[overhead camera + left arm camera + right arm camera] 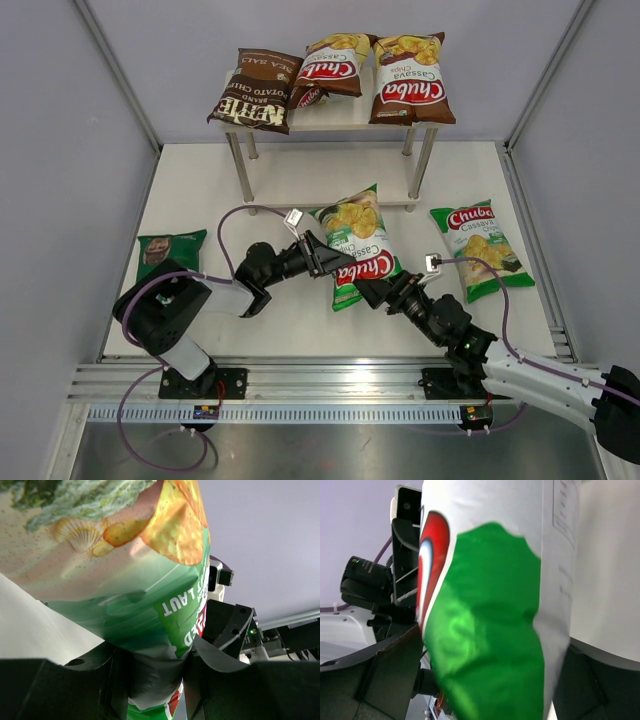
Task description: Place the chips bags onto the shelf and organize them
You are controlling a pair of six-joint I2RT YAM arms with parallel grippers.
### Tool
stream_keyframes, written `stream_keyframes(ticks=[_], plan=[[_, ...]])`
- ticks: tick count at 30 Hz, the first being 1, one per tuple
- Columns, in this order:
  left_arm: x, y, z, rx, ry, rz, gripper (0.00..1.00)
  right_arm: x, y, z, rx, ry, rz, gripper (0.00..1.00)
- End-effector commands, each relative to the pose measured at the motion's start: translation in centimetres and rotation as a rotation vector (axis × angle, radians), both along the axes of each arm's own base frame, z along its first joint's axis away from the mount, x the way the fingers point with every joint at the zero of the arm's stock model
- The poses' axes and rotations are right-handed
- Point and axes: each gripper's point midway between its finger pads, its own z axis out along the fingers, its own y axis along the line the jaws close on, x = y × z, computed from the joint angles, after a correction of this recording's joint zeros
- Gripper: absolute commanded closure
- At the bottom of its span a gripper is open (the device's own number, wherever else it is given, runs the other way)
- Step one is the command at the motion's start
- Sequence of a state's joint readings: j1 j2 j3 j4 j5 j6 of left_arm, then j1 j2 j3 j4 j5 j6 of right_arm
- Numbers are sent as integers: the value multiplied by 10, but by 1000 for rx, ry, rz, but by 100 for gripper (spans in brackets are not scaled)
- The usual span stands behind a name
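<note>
The counter [200, 200] carries the shelf [345, 112] at its far side, with the top tier taken up by three brown bags [405, 85]. The green Chuba bag [358, 245] is held just before the shelf, its long axis directed toward the lower tier. Its near end is pinched by the left tool [335, 264], with the right tool [372, 287] open around it.

The overhead view is bright, sharp and evenly lit from above, with only soft, faint shadows beneath the shelf [345, 113]. Both wrist views are crowded by the green bag [125, 605] [485, 630], seemingly too close for focus, slightly blurred and faintly glossy. Their lower edges fall nearly black.
</note>
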State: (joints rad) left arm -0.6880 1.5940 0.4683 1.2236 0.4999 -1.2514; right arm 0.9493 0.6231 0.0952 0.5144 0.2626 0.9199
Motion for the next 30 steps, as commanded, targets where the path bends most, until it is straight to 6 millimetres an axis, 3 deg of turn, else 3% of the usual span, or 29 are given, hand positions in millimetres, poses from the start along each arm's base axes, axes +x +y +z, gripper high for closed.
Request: stream_keyframes(ticks=[1, 5, 8, 11, 13, 14, 16, 17, 18, 19, 20, 21, 22, 23, 24, 26, 27, 28, 30], plan=[[-17, -1, 52, -158, -176, -43, 77, 17, 0, 55, 99, -136, -76, 1], [-29, -1, 55, -170, -198, -79, 77, 32, -10, 49, 118, -105, -179, 3], [-29, 0, 47, -143, -192, -75, 75, 30, -14, 56, 162, -135, -183, 34], [-26, 6, 42, -119, -198, -48, 65, 27, -14, 64, 165, -173, -170, 51], [-22, 11, 37, -94, -197, -28, 50, 25, -14, 72, 164, -199, -161, 57], [-18, 17, 44, -96, -213, 1, 42, 25, -14, 73, 153, -207, -161, 58], [-9, 23, 31, -16, -192, 49, 22, 27, -15, 79, 146, -223, -172, 59], [-1, 33, 43, -11, -214, 124, 16, 27, -15, 81, 141, -231, -173, 61], [6, 39, 15, 110, -113, 166, 12, 29, -15, 87, 140, -243, -180, 61], [13, 48, 4, 197, -101, 227, 1, 31, -14, 86, 128, -242, -188, 61], [39, 66, 3, 279, -76, 399, 1, 33, -14, 90, 118, -258, -199, 61], [34, 90, -14, 412, 1, 467, 1, 36, -13, 92, 113, -264, -207, 61], [37, 105, -15, 460, 11, 536, 1, 41, -9, 96, 100, -265, -215, 61], [47, 128, -7, 498, 13, 669, 1, 44, -7, 101, 98, -280, -223, 61], [38, 148, -8, 552, 39, 716, 1, 48, -4, 110, 113, -290, -227, 61], [34, 176, -1, 608, 35, 818, 1, 61, 5, 109, 105, -281, -230, 61], [28, 186, 4, 651, 46, 830, 1, 67, 10, 120, 125, -289, -231, 61], [22, 195, 17, 658, 15, 848, 1, 78, 18, 107, 95, -269, -229, 61], [13, 211, 35, 706, 2, 870, 1, 93, 25, 124, 156, -291, -230, 61]])
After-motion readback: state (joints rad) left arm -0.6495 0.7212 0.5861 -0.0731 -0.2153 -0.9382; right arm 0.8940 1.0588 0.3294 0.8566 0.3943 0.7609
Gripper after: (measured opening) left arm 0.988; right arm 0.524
